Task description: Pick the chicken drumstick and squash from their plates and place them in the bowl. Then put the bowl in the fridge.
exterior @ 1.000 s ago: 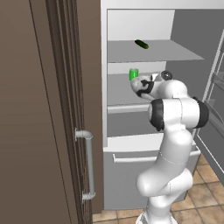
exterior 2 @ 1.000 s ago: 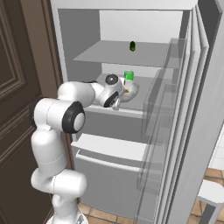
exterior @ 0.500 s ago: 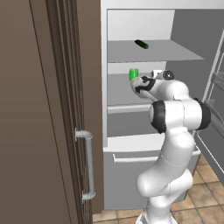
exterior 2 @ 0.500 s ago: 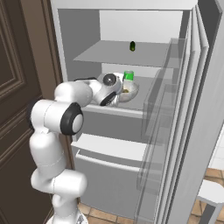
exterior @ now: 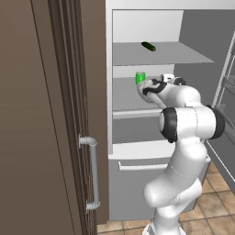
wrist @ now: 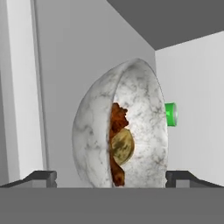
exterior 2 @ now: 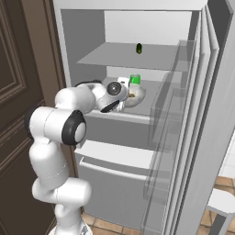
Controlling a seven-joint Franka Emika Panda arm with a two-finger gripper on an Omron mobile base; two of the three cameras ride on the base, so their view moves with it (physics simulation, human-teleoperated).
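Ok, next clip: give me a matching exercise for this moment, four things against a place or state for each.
Things:
1. bowl
2. green can
3. dark green vegetable
4. end effector

Places or states:
A. on the fridge's top shelf
B. open, fingers either side of the bowl
C. on the middle shelf, food inside
D. on the middle shelf, behind the bowl

Pairs: 1-C, 2-D, 3-A, 4-B

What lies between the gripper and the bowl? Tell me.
Nothing: in the hand view the open gripper faces the bowl directly, the stretch bare.
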